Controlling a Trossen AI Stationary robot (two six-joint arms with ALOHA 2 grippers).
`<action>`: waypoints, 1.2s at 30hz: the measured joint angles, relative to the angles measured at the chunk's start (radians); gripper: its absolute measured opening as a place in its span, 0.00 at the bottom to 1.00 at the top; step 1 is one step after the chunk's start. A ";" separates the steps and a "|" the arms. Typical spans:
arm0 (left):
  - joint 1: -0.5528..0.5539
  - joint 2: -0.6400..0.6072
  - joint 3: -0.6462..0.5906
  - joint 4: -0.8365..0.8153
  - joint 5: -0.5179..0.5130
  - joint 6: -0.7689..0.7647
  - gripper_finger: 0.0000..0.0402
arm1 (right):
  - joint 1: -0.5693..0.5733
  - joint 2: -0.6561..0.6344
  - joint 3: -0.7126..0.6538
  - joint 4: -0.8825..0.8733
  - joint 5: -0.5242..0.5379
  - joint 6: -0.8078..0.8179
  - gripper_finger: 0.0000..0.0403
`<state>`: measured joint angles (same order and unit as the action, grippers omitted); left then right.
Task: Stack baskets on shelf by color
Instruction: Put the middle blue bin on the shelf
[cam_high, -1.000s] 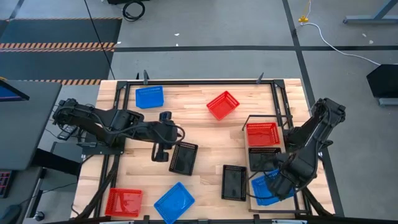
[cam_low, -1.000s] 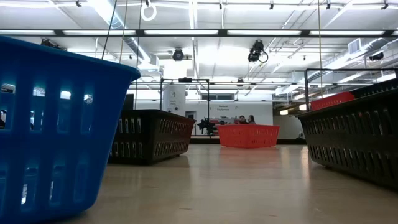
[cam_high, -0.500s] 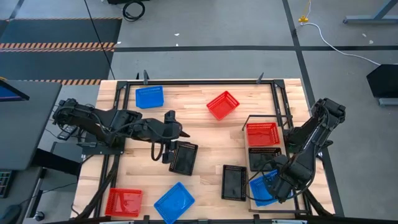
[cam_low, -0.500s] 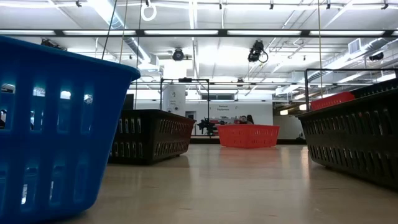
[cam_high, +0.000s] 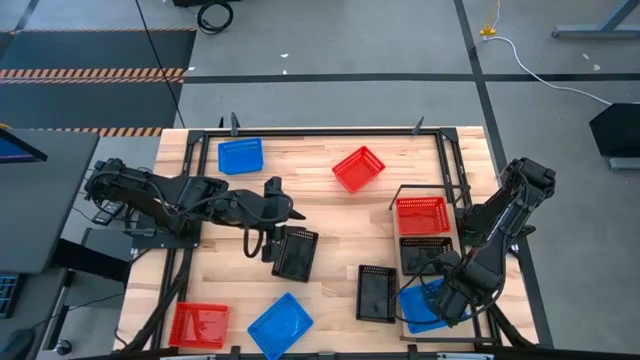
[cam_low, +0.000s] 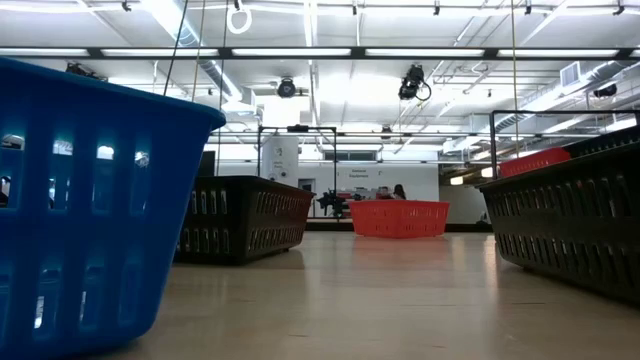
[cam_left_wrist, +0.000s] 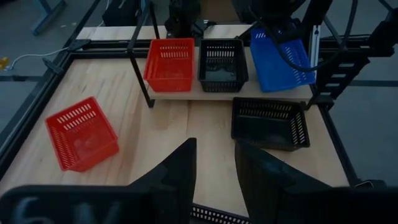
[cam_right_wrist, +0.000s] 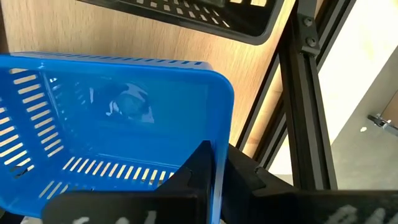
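- Gripping the rim of a blue basket (cam_right_wrist: 118, 124), the right gripper (cam_high: 449, 296) had its jaws closed on the thin wall at the near end of the shelf (cam_high: 403, 262); the wrist view showed a finger on each side of that wall.
- The held blue basket sat tilted over the shelf's end, next to a black basket (cam_high: 424, 252) in the middle of the board and a red basket (cam_high: 422, 214) at the far end.
- The left gripper (cam_high: 268, 246) hovered over the edge of a black basket on the bench (cam_high: 295, 252), its jaws partly apart with a clear gap and nothing between them.
- Another black basket (cam_high: 377, 292) lay on the bench (cam_high: 330, 215) just beside the shelf.
- A tilted red basket (cam_high: 359, 168) rested near the far edge of the bench, and a blue basket (cam_high: 241, 155) lay towards the far left corner.
- A red basket (cam_high: 198, 324) and a blue basket (cam_high: 280, 324) sat near the front left corner, close together.
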<state>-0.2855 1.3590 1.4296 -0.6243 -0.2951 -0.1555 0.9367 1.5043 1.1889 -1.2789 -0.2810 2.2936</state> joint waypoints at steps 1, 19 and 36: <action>0.000 0.000 0.000 0.000 0.000 -0.003 0.29 | 0.000 0.000 0.000 0.000 0.000 0.000 0.08; 0.000 0.000 0.000 0.000 0.000 -0.036 0.29 | 0.087 -0.003 0.002 0.046 -0.079 -0.022 0.27; 0.000 0.003 0.000 -0.001 0.000 -0.047 0.29 | -0.043 -0.082 0.055 0.070 0.311 -0.909 0.30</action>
<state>-0.2855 1.3617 1.4296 -0.6250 -0.2951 -0.2023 0.8941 1.4227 1.2438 -1.2091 0.0302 1.3842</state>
